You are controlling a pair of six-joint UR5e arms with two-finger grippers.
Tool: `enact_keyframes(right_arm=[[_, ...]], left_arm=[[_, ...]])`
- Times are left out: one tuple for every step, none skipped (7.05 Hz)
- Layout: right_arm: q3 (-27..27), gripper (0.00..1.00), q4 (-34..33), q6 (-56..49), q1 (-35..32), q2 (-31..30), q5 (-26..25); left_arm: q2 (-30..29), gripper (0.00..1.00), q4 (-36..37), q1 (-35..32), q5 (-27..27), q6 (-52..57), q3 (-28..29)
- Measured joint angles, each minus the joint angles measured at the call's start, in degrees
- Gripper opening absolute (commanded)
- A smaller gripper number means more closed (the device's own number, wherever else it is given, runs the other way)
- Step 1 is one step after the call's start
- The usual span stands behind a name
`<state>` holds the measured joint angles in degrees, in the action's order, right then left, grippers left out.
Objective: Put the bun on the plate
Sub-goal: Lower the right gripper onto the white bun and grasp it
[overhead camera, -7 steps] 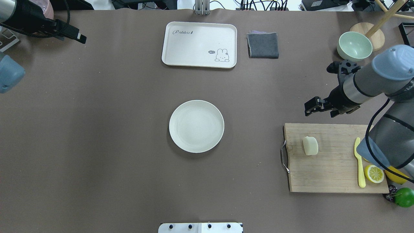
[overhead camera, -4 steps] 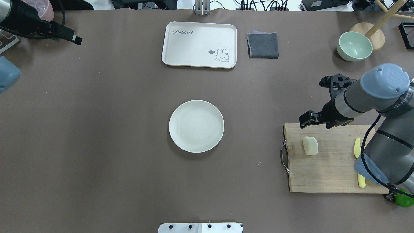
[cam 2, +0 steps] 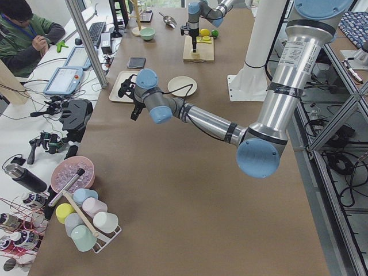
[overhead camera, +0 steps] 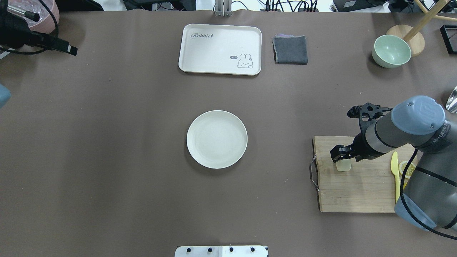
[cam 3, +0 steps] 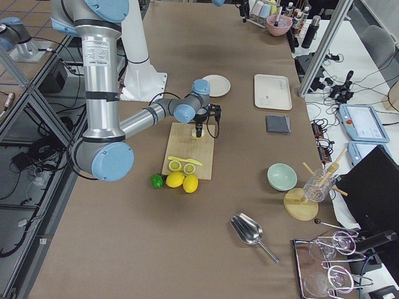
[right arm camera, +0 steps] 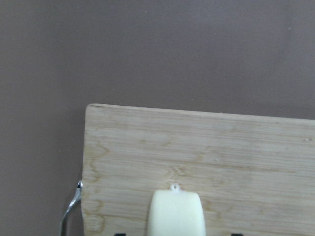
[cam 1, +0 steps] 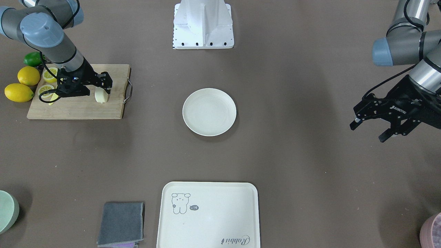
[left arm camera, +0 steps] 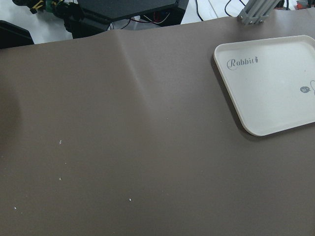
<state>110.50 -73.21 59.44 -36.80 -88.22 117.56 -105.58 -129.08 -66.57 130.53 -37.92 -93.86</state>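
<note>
Right gripper (overhead camera: 341, 154) poised over the bun (overhead camera: 343, 166) on the cutting board (overhead camera: 357, 192)
The bun looks light and soft, probably easy to dent, so a gentle pinch across its narrow flanks seems best. The right arm reaches over the board with the wrist bent down. In the wrist view its jaws stand apart, a dark tip on either side of the bun with a gap on each, though their height above the board is hard to judge. The plate (overhead camera: 216, 139) lies mid-table, well apart from the board; the left gripper (cam 1: 367, 134) hangs spread open far to the side
</note>
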Motion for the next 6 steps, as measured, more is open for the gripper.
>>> enact_keyframes(right_arm=[[-0.1,0.05,0.0,-0.1,0.3,0.5,-0.1],[-0.1,0.0,0.0,-0.4,0.3,0.9,-0.2],[0.1,0.0,0.0,-0.4,0.2,1.3,-0.4],[0.1,0.0,0.0,-0.3,-0.4,1.6,-0.7],[0.5,0.0,0.0,-0.2,-1.6,1.8,-0.9],[1.2,0.0,-0.1,-0.2,-3.6,2.2,-0.8]], left_arm=[[0.8,0.98,-1.2,0.0,-0.1,-0.1,-0.1],[1.3,0.97,-1.7,0.1,-0.2,-0.2,0.0],[1.7,0.98,-1.9,0.1,-0.2,-0.1,0.1],[2.0,0.98,-1.9,0.2,-0.2,0.0,0.3],[2.1,0.97,-2.0,0.3,-0.2,0.1,0.4],[2.1,0.97,-2.0,0.5,-0.2,0.0,0.6]])
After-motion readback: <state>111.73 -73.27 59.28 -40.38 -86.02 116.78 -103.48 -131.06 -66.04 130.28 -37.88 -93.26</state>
